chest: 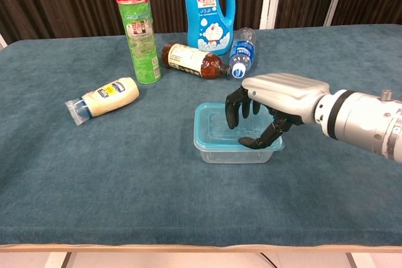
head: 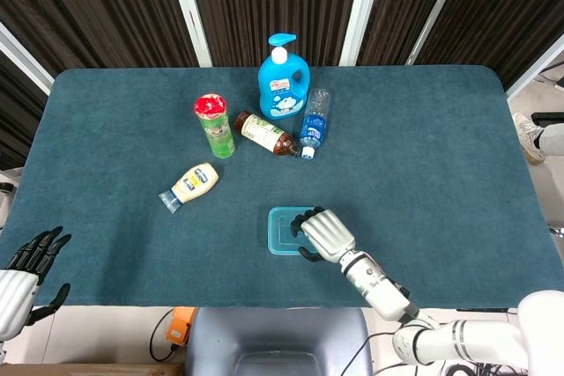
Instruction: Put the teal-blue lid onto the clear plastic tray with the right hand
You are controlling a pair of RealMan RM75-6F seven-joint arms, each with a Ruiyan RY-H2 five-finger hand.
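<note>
The teal-blue lid lies flat on top of the clear plastic tray near the table's front middle. My right hand hangs over the lid's right half, palm down, fingers apart and curved downward. Its thumb tip is at the lid's front right edge, and the other fingertips hover just above the lid. It grips nothing. My left hand sits off the table's front left corner with fingers spread and empty; only the head view shows it.
Toward the back stand a green snack can and a blue detergent bottle. A brown bottle and a clear water bottle lie beside them. A mayonnaise bottle lies at left.
</note>
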